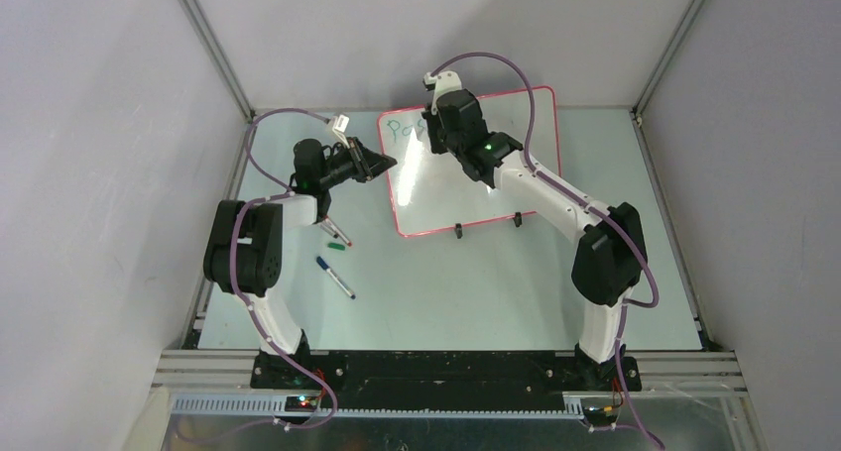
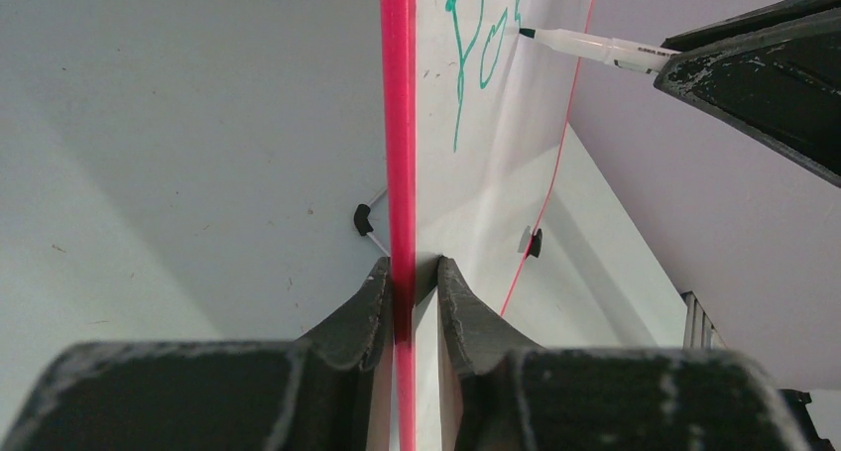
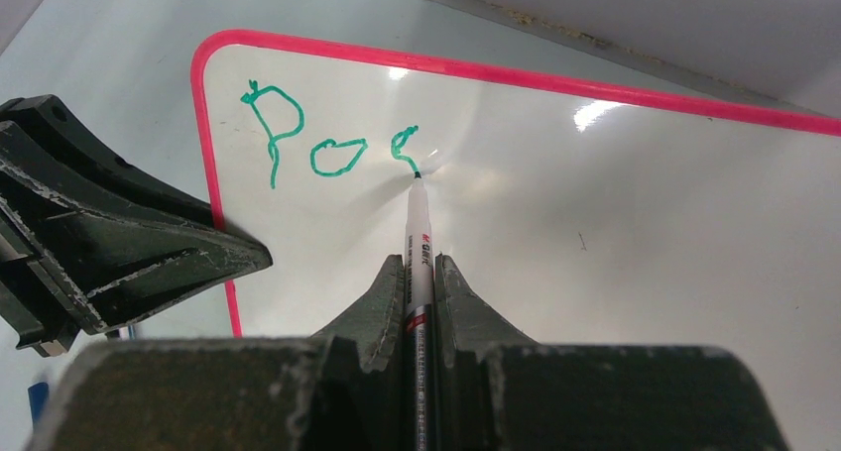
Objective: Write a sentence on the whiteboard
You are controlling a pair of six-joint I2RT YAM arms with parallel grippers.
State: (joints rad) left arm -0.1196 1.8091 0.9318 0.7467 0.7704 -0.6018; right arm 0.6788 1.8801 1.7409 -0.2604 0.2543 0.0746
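The whiteboard point(image 1: 446, 188) stands on its two small black feet point(image 1: 458, 231) at the back of the desk point(image 1: 496, 282), near the middle. It is white and shiny, with a red-pink rim point(image 2: 399, 124) all around.

The left pincer point(image 2: 412, 273) is closed on the left edge of the board. One finger is on the front side and one is on the back side, so the rim sits pinched between them.

The right pincer point(image 3: 419, 268) is closed tight on a thin white marker point(image 3: 419, 233). The marker sticks out straight between the two fingers. Its dark tip touches the board just under the last green letter.

The sentence point(image 3: 335, 159) is in the top left corner of the board. It is only a few green letters so far. They look like a big "P", a round "o" and part of an "s".

Three more markers lie on the desk beside the left arm. One has a red end and one has a black end point(image 1: 335, 238). The other has a blue end point(image 1: 335, 278) and lies a bit nearer to the arm bases.
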